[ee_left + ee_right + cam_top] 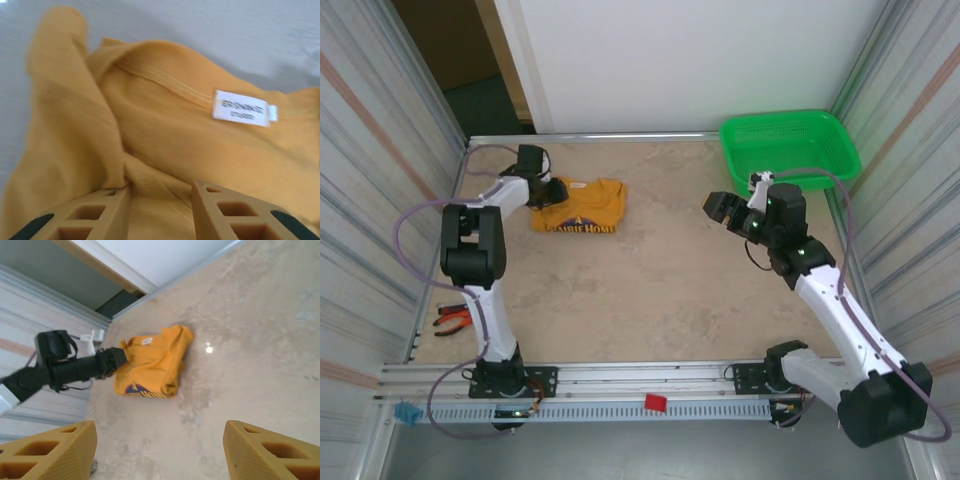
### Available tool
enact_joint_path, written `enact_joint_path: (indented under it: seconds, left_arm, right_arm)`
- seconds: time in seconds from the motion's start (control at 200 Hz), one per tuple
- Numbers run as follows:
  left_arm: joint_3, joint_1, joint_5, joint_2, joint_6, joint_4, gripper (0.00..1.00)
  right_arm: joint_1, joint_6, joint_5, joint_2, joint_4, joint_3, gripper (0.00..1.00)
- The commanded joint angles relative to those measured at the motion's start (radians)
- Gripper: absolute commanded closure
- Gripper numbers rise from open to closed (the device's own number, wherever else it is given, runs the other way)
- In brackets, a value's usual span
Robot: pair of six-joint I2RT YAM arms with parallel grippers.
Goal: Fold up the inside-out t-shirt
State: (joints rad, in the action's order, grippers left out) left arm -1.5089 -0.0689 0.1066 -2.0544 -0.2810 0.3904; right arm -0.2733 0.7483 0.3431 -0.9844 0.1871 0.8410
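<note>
Left gripper (160, 196) part open over shirt (582, 205) near collar; right gripper (160, 437) released, empty; pull low, slow, spread cloth flat.

The left arm (488, 315) reaches to the far left, its tan-fingered left gripper (160, 212) low and part open over the mustard-orange cloth t-shirt (165, 135). The right gripper (160, 450) hovers at the far right, jaws wide apart.
</note>
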Motion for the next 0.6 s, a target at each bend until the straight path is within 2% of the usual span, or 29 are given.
enact_joint_path:
  seconds: [0.0, 0.045, 0.125, 0.225, 0.386, 0.411, 0.451, 0.466, 0.486, 0.496, 0.506, 0.596]
  left_arm:
    - [-0.130, 0.025, -0.076, -0.090, 0.089, 0.236, 0.63]
    - [-0.158, 0.035, -0.054, -0.102, 0.102, 0.248, 0.63]
    - [-0.121, 0.037, -0.010, -0.047, 0.116, 0.166, 0.61]
    - [-0.060, 0.031, 0.055, 0.109, 0.108, 0.079, 0.59]
    - [-0.010, -0.002, 0.113, 0.341, 0.088, 0.074, 0.54]
    - [0.016, -0.009, 0.119, 0.383, 0.081, 0.058, 0.52]
    - [0.068, -0.022, 0.118, 0.455, 0.076, 0.020, 0.48]
    - [0.094, -0.026, 0.117, 0.480, 0.076, 0.005, 0.44]
    - [0.126, -0.031, 0.114, 0.516, 0.075, -0.012, 0.25]
    - [0.142, -0.035, 0.112, 0.534, 0.075, -0.024, 0.10]
    - [0.159, -0.037, 0.109, 0.551, 0.075, -0.036, 0.04]
    - [0.342, -0.067, 0.040, 0.714, 0.084, -0.180, 0.01]
  right_arm:
    - [0.014, -0.016, -0.029, 0.052, 0.111, -0.013, 0.34]
    - [0.019, -0.022, -0.030, 0.065, 0.130, -0.011, 0.33]
    - [0.034, -0.043, -0.037, 0.081, 0.166, 0.000, 0.30]
    - [0.057, -0.075, -0.059, 0.090, 0.207, 0.026, 0.23]
    - [0.114, -0.136, -0.085, 0.065, 0.264, 0.072, 0.10]
    - [0.119, -0.149, -0.102, 0.061, 0.273, 0.079, 0.00]
    - [0.127, -0.168, -0.147, 0.049, 0.292, 0.093, 0.01]
    - [0.129, -0.173, -0.167, 0.043, 0.301, 0.099, 0.01]
    - [0.132, -0.180, -0.193, 0.034, 0.310, 0.106, 0.01]
    - [0.134, -0.183, -0.207, 0.030, 0.314, 0.110, 0.01]
    - [0.136, -0.187, -0.223, 0.025, 0.317, 0.113, 0.01]
    - [0.138, -0.215, -0.388, 0.001, 0.296, 0.107, 0.01]
